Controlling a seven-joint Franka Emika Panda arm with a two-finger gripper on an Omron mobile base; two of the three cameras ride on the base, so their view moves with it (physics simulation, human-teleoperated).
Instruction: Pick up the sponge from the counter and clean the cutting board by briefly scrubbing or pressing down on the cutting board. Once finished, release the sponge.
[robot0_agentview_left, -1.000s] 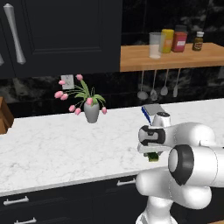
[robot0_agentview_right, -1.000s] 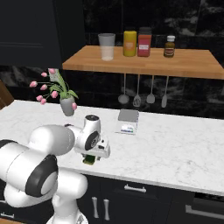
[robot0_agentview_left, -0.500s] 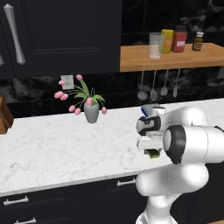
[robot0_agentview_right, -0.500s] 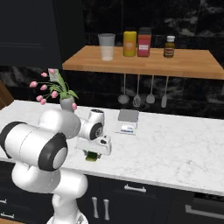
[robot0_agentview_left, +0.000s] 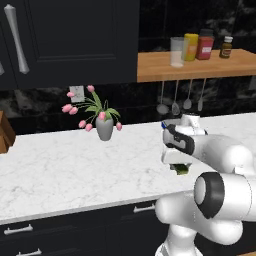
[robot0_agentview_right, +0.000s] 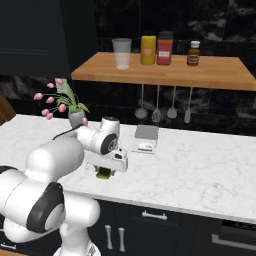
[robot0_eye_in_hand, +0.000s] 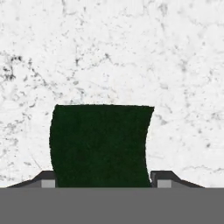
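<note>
Dark green fills the space between the two finger tips in the hand view: that is the scrubbing top of the sponge (robot0_eye_in_hand: 100, 144), and the pincer (robot0_eye_in_hand: 103, 183) sits astride it, one tip hard against each side. From where I stand the pincer (robot0_agentview_left: 179, 167) looks pinched on the sponge (robot0_agentview_left: 181, 169), whose yellow-green edge peeps out just below the white hand (robot0_agentview_right: 105, 173). The block is already coming up from the white marble table (robot0_agentview_left: 75, 165); the marble lies close beneath it.

This reads as the lifting step, with the grip made and the lift already under way. The cutting board is the puzzle: nothing flat and dark brown lies near the pincer. Far off to the pincer's left, at the edge of the left base view, a brown wooden thing (robot0_agentview_left: 5, 134) stands on the table, but too little of it is seen to name it.

Behind the pincer lies a flat grey box (robot0_agentview_right: 146, 136) with a blue-and-white end, and further to its left a vase of pink tulips (robot0_agentview_left: 102, 122).

The next move calls for a carry that keeps wide of the vase. Squeezed foam may slip, so I would expect a steady hold to matter.
</note>
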